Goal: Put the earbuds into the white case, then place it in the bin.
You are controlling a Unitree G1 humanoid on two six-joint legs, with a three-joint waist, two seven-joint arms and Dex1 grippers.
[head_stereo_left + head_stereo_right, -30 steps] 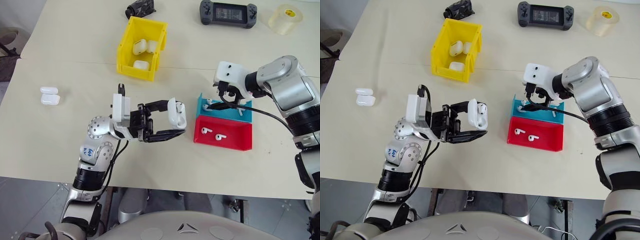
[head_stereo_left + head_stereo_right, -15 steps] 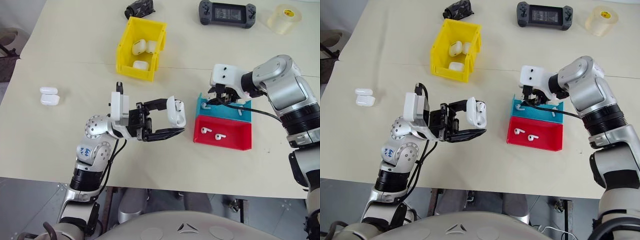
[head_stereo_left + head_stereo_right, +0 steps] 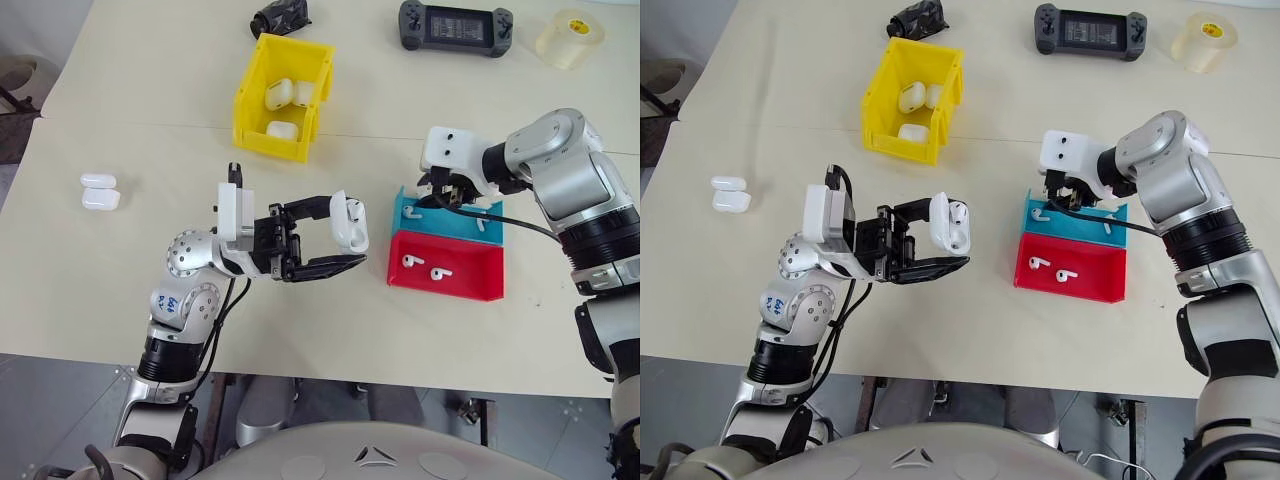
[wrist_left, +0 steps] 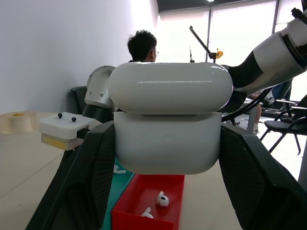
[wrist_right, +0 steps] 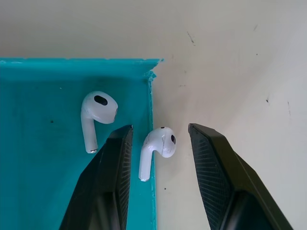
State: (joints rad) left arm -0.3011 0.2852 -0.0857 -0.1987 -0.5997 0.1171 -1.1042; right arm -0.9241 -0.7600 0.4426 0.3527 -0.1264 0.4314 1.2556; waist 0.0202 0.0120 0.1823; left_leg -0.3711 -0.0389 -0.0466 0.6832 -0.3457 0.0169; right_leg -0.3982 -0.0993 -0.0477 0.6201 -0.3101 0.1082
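On the table (image 3: 120, 110), the yellow bin (image 3: 255, 95) stands slightly left of centre and already holds several cases. The left gripper (image 3: 325, 240) is clamped on the white case (image 3: 348, 222), lid open, held above the table near the trays. The right gripper (image 5: 158, 143) hovers over the blue tray (image 3: 440, 222) beside the red tray (image 3: 470, 278); its fingers stand partly apart around one earbud (image 5: 158, 143) perched on the tray wall. Centre the fingers on the bud's head, close gently, lift straight.
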